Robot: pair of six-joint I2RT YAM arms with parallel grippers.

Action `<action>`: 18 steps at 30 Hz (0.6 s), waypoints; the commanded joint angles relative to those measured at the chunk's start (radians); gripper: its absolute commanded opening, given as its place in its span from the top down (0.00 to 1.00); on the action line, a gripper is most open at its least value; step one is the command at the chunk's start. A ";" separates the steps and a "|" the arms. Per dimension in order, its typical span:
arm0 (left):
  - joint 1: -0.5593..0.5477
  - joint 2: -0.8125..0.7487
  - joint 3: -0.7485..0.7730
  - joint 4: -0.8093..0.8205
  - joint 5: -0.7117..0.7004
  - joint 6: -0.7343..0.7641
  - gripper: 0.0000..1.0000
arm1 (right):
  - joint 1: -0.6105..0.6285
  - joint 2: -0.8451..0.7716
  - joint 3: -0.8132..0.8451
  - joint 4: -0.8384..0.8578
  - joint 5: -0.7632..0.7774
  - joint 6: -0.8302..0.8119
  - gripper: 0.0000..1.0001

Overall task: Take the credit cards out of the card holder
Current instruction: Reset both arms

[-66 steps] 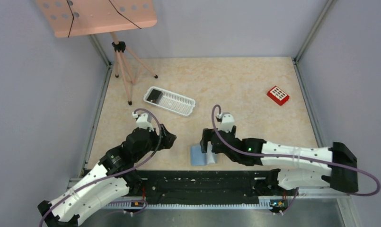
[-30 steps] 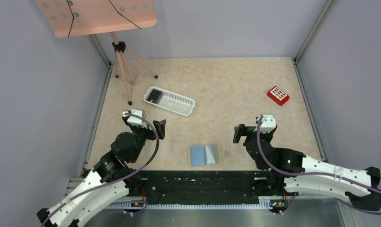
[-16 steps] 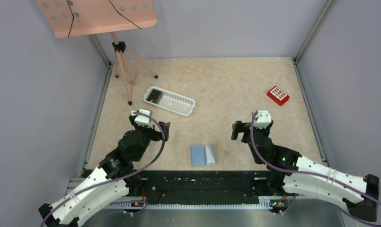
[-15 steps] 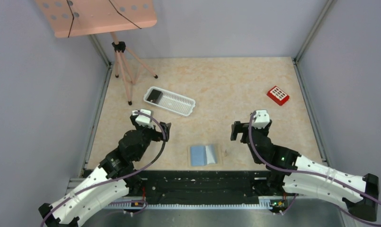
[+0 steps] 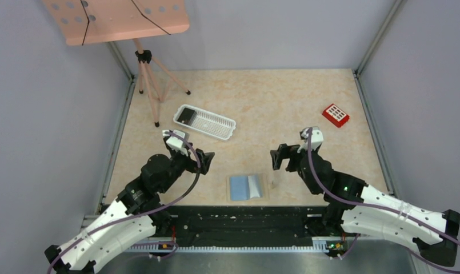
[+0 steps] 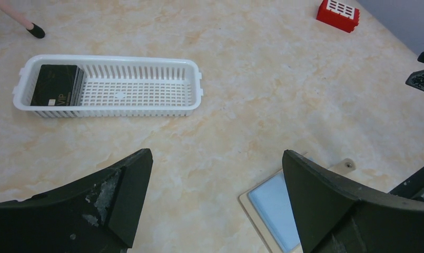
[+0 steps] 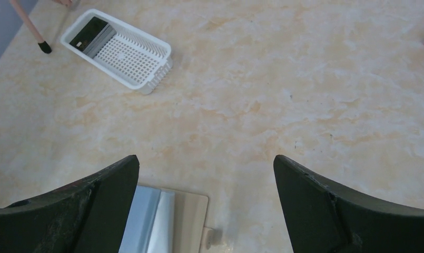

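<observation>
Card holder (image 5: pixel 248 186) lies open and flat. It looks light and floppy, best pinched at an edge. Left gripper (image 5: pixel 203 160) and right gripper (image 5: pixel 280 158) both gape wide, empty.

The card holder (image 5: pixel 247 186) lies at the table's (image 5: pixel 284 97) near edge. Behind it leftward sits the basket (image 5: pixel 211 124), holding cards (image 5: pixel 186 116); the box (image 5: pixel 335 115) lies far right.

White slotted basket (image 5: pixel 213 123) lies near pink tripod stand (image 5: pixel 119 20); red box (image 5: pixel 335 115) sits well apart on marbled table (image 5: pixel 273 94)
</observation>
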 commanded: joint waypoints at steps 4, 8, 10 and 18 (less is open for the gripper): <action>-0.002 -0.008 0.091 0.022 -0.018 0.029 0.01 | -0.008 -0.030 0.157 -0.070 0.057 0.011 0.01; -0.002 0.015 0.101 0.048 -0.102 0.082 0.01 | -0.008 -0.032 0.133 -0.006 0.112 -0.082 0.01; -0.002 0.017 0.072 0.112 -0.175 0.133 0.01 | -0.007 -0.029 0.123 0.016 0.125 -0.108 0.01; 0.000 0.061 0.050 0.265 -0.219 0.216 0.01 | -0.062 -0.025 0.029 0.190 0.151 -0.217 0.01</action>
